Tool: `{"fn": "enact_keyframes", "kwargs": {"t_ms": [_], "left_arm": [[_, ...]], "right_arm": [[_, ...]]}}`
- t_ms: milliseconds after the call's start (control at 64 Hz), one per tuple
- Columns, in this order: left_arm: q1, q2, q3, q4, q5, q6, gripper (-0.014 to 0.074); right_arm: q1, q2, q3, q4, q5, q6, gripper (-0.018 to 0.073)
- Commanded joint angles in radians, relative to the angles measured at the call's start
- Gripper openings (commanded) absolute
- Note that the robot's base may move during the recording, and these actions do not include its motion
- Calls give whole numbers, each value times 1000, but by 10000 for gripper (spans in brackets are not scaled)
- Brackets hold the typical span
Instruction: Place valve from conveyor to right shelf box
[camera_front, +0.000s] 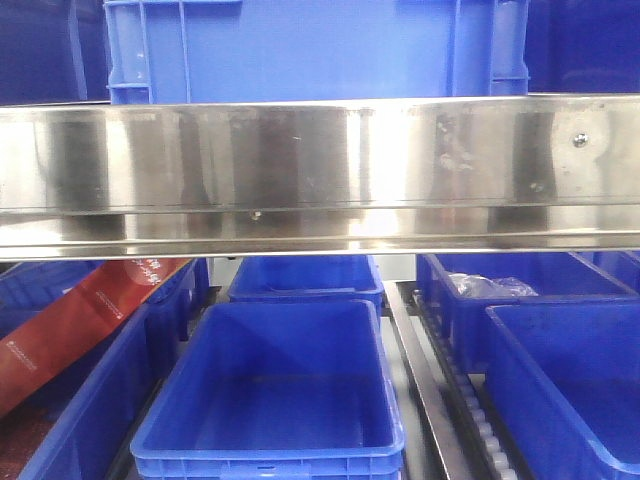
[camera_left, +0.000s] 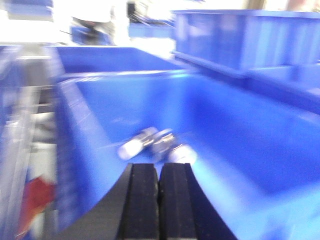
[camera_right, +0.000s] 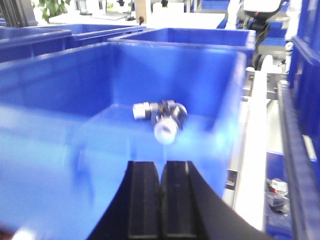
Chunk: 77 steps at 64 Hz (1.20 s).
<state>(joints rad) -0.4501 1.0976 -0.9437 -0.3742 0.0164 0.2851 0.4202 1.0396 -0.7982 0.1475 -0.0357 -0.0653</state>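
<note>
Lying on the floor of a blue box (camera_right: 60, 165), the valve (camera_right: 161, 116) shows in the right wrist view as a small metal fitting with pale round ends, close to the box's far wall. The right gripper (camera_right: 160, 200) hangs over the near part of that box with its two black pads pressed together and nothing between them, well apart from the valve. In the left wrist view a blurred valve (camera_left: 156, 145) of the same kind rests on the floor of a blue box (camera_left: 240, 130), just beyond the left gripper (camera_left: 159, 200), whose pads also meet with nothing held. Whether both views show the same box cannot be told. In the front view a shiny steel shelf rail (camera_front: 320, 175) runs across, with an open blue box (camera_front: 270, 400) directly below it.
</note>
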Motion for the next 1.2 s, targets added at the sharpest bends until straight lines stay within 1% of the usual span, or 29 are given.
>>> {"fn": "enact_keyframes", "kwargs": {"t_ms": [0,141,234,375,469,594,828,1156,1188], "left_arm": [[-5,-100,82,3,-36,0,-111],[-5,-263,201,3,-16,0,-111],[-5,-388,286,3,22,0,-111],[-5,-563,384,3,26,0,-111],[-5,-660,416,3,26,0,-111],[-5,-754,422,3,17,0,-111],[-5,-846,422,3,14,0,-111],[-5,-855,422,3,12,0,-111],[-5,-855,422,3,12,0,-111]], "right_arm": [[1,-90,71,-4,-60,-7,-162],[1,-222,163,-4,-35,-7,-162],[1,-309,228,-4,-11,-7,-162],[1,-437,281,-4,48,-7,-162],[1,-509,282,-4,103,-7,-162],[1,-575,282,-4,120,-7,-162],[1,-604,282,-4,118,-7,-162],[1,-604,282,-4,118,-7,-162],[1,-604,287,-25,118,-7,-162]]}}
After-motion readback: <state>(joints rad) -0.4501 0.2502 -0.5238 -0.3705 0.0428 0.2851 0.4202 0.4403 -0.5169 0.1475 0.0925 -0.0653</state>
